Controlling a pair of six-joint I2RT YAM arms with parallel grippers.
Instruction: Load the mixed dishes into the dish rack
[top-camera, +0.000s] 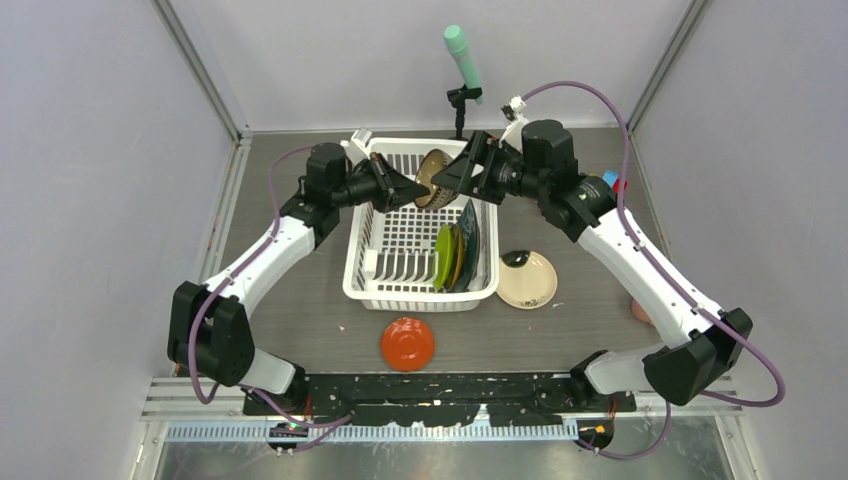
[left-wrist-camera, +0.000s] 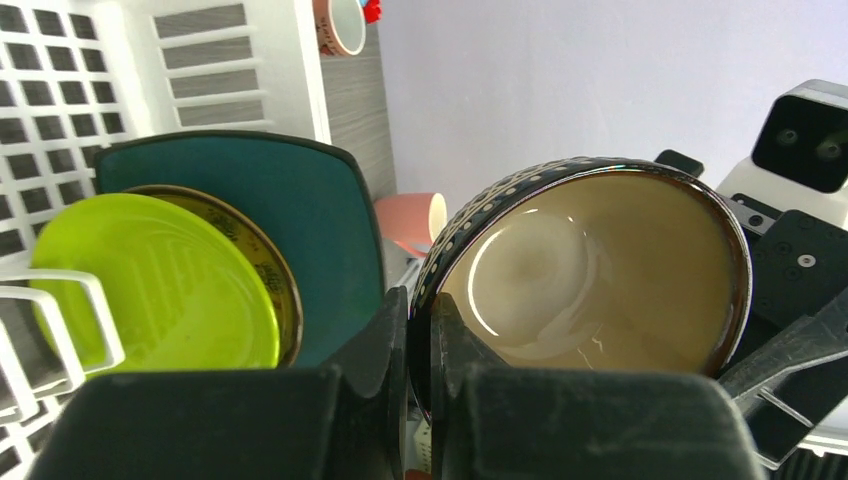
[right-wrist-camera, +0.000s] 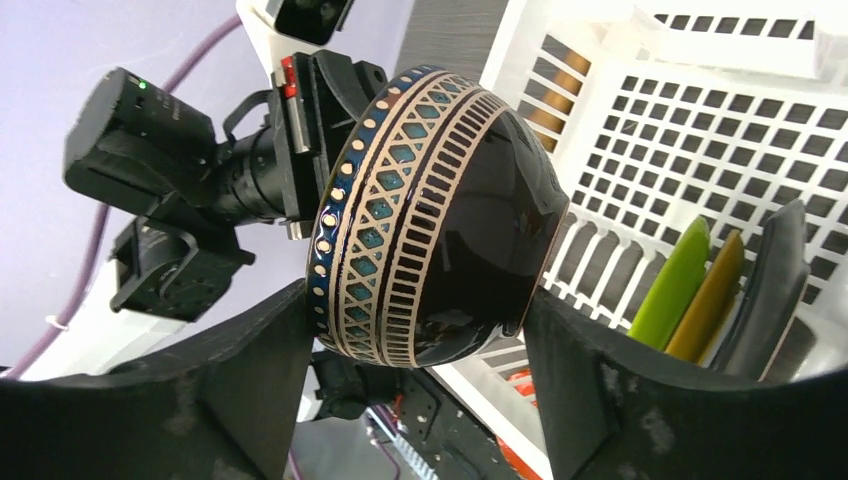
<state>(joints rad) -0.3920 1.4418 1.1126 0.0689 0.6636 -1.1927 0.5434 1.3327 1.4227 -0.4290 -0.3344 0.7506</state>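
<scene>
Above the far end of the white dish rack (top-camera: 420, 298) the small brown bowl (top-camera: 433, 178) hangs on edge between both arms. My left gripper (left-wrist-camera: 425, 330) is shut on its rim, the cream inside of the bowl (left-wrist-camera: 600, 280) facing that camera. My right gripper (right-wrist-camera: 415, 320) straddles the patterned outside of the bowl (right-wrist-camera: 440, 220), one finger against the rim and the other against the foot. In the rack stand a lime-green plate (top-camera: 443, 255), a yellow patterned plate (top-camera: 456, 258) and a dark teal plate (top-camera: 470, 240).
A red-orange dish (top-camera: 407, 343) lies in front of the rack and a cream plate (top-camera: 527, 279) to its right. Two pink mugs (left-wrist-camera: 340, 25) (left-wrist-camera: 410, 222) lie on the table to the right of the rack. A mint-green cylinder (top-camera: 463, 55) on a black stand rises behind it.
</scene>
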